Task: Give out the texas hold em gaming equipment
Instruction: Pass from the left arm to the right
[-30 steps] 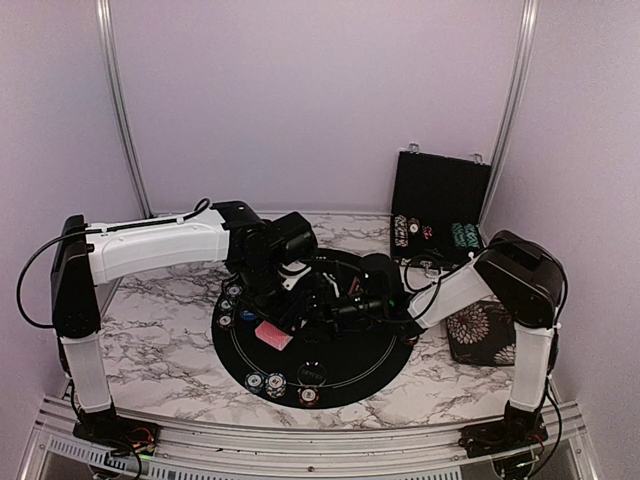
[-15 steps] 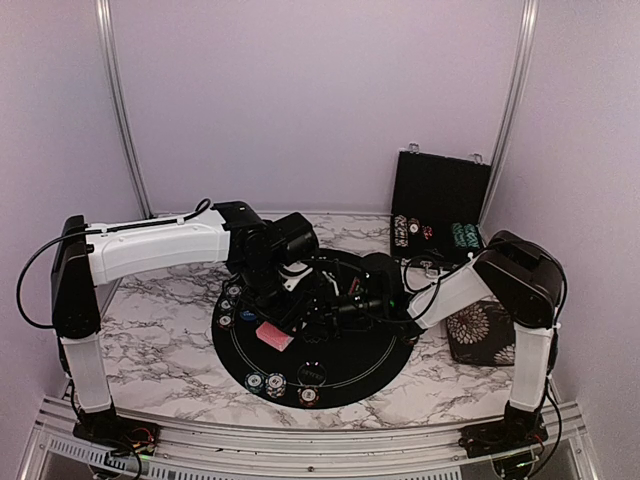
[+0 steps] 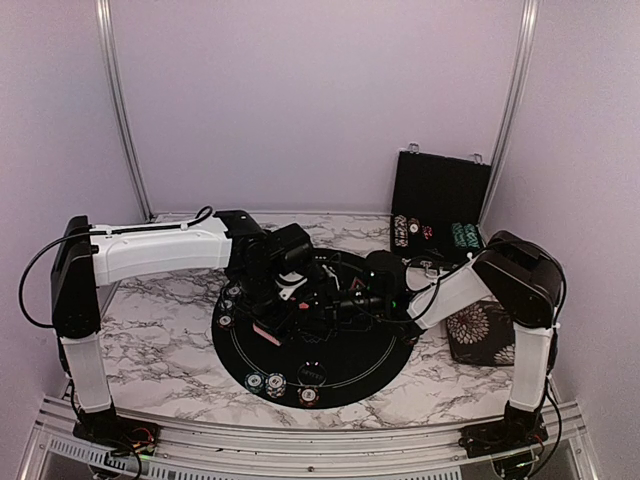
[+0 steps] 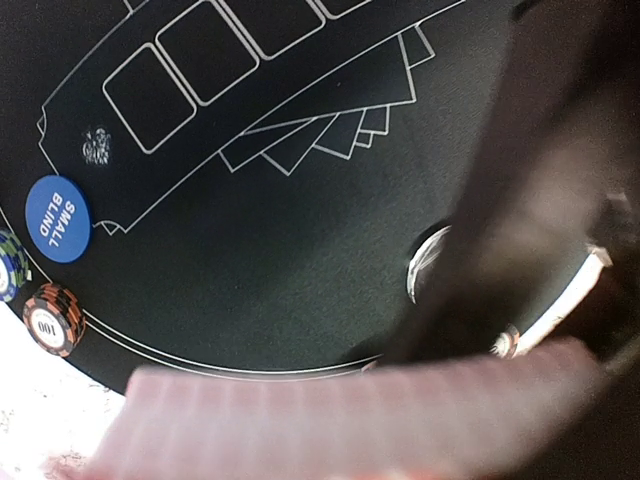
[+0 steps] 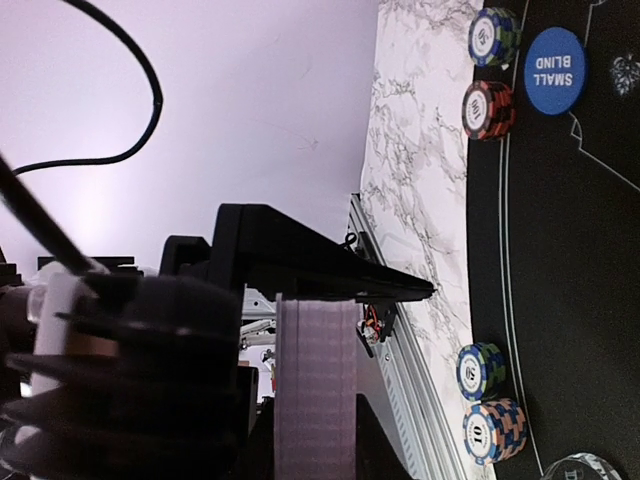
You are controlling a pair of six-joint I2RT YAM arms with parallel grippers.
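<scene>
I am watching the red-backed deck [image 3: 268,333], a rectangular stack with a fine printed pattern, sitting low over the round matte black mat [image 3: 350,372] between both arms. The left jaws are clamping it.

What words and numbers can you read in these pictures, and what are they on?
"SMALL BLIND": on the blue button.
"100": on the black and orange chip.
Numbers on the other chips: too blurred to read for sure.
</scene>
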